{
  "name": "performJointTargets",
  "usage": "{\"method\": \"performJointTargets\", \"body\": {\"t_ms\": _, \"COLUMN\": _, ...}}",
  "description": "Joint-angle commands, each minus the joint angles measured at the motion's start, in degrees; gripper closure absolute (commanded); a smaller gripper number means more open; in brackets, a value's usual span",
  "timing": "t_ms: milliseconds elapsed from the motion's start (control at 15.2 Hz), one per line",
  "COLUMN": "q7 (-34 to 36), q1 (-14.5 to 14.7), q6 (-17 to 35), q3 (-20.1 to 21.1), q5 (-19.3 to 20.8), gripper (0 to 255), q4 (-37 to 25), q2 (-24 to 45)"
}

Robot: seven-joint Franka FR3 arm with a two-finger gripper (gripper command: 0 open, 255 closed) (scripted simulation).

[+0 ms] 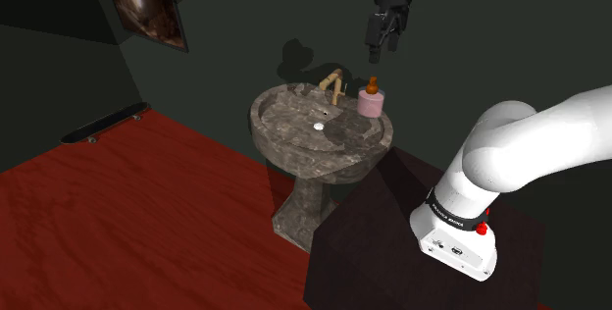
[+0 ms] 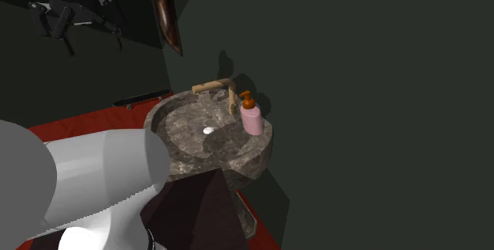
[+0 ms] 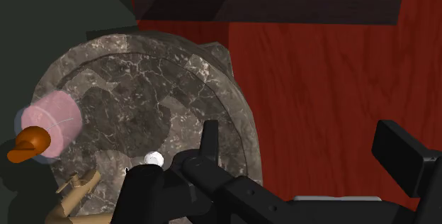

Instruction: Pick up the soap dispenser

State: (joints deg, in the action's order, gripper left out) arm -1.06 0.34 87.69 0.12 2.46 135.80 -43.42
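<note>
Dispenser (image 1: 371, 100): pink body, orange-brown pump on top. The item to be lifted; not yet held.

Gripper (image 1: 384, 51): black, fingers (image 3: 210, 141) spread, nothing between them. It hangs high over the front edge of the sink (image 1: 294, 129), pointing down.

Relation: the dispenser lies below the gripper and well apart from it, a little toward the shoulder view's left of the drop line. In the wrist view the dispenser (image 3: 49, 127) sits outside the span of the fingers, off past one of them, across the bowl. The gripper is therefore not centred over it.

Axis: the dispenser stands upright, long axis vertical, pump uppermost. In my judgement the coming move needs a sideways shift first, then a descent, so that the fingers straddle the pink body below the pump.

Location: on the back rim of the sink, just beside the tan faucet (image 1: 333, 84), near the dark wall (image 1: 510, 24).

Sink: mottled grey stone on a pedestal, white drain (image 1: 319, 124) in mid-bowl.

Surroundings: red wood floor (image 1: 147, 210); dark stand (image 1: 373, 249) beside the pedestal.
</note>
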Motion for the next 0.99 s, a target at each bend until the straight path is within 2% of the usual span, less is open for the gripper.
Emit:
{"method": "performJointTargets", "body": {"t_ms": 0, "q7": 0.00, "q1": 0.00, "q6": 0.00, "q3": 0.00, "q5": 0.00, "gripper": 0, "q4": 0.00, "q2": 0.00}}
{"method": "performJointTargets", "body": {"t_ms": 462, "q7": -7.18, "q1": -2.97, "q6": 10.53, "q3": -7.10, "q5": 5.56, "gripper": 0, "q4": 6.09, "q2": 2.92}}
{"method": "performJointTargets", "body": {"t_ms": 924, "q7": -14.11, "q1": -5.81, "q6": 22.13, "q3": -14.59, "q5": 10.11, "gripper": 0, "q4": 8.46, "q2": 10.25}}
